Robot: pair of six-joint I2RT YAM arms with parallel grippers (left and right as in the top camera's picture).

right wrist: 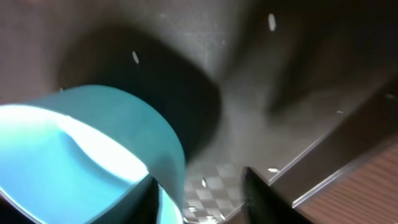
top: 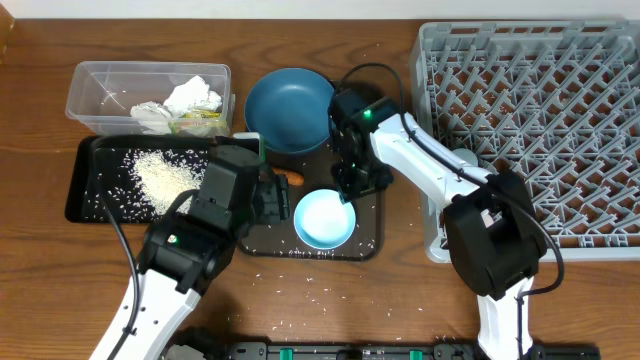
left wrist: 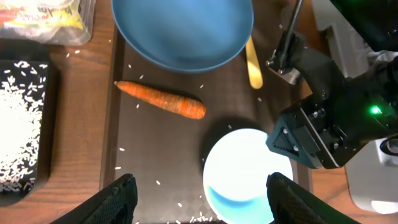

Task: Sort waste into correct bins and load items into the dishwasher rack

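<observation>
Dark tray, carrot ahead of left fingers

The overhead camera looks straight down on the whole tabletop, while both wrist cameras (the right far closer) look down at the same light blue bowl.

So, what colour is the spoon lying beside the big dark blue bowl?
Yellow. The spoon shows best in the left wrist view.

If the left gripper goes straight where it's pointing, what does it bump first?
Probably the left gripper meets the small light blue bowl at its rim, or just misses onto the brown tray beside it; depth is unclear.
</observation>
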